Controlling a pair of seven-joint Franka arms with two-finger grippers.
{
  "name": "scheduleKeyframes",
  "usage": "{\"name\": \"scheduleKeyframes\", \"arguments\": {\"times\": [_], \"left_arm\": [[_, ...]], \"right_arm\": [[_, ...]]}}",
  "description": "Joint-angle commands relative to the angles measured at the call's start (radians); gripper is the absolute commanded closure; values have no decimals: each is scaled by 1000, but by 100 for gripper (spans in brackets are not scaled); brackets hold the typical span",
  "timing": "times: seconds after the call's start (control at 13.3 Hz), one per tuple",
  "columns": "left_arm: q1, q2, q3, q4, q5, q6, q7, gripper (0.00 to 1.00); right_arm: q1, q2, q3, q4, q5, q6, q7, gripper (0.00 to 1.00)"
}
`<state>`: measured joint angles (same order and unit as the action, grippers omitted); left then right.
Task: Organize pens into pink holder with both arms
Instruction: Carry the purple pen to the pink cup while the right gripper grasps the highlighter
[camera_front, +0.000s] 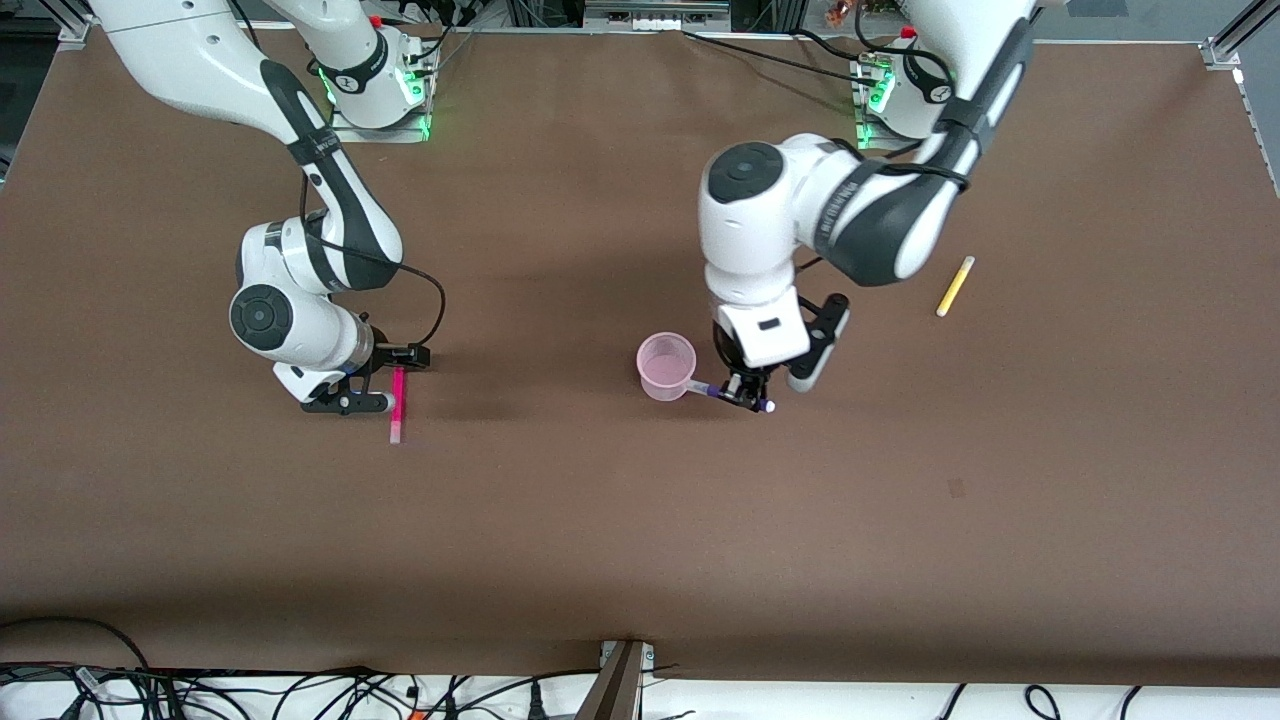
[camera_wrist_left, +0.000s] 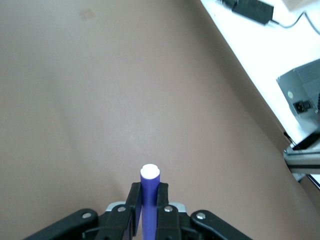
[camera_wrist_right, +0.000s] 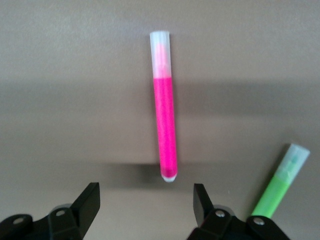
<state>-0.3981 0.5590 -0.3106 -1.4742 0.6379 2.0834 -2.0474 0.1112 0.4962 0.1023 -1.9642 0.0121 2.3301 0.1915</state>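
My two arms are glossy white shells, rounded and thick, broken at the joints by black bands. Each elbow and wrist housing carries a round dark grey cap. Thin black cables run along my links and loop loosely near the wrists. My bases glow green at their edges, and a small red button sits on top of each. My left gripper and my right gripper are black, with a white block body above on the left one. Seen from my wrists, my fingers are matte black, angular, and fastened with small silver screws.
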Motion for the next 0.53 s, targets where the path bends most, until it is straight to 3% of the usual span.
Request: {"name": "scheduleKeyframes", "arguments": {"times": [0.0,0.45], "left_arm": [[-85,47,15,21,147,-63,-158,100],[-192,90,15,21,248,-180,-265,100]], "right_arm": [[-7,24,-3,-5,-14,54,0,21],[-10,38,-6,-7,-20,67,-1,31]]}}
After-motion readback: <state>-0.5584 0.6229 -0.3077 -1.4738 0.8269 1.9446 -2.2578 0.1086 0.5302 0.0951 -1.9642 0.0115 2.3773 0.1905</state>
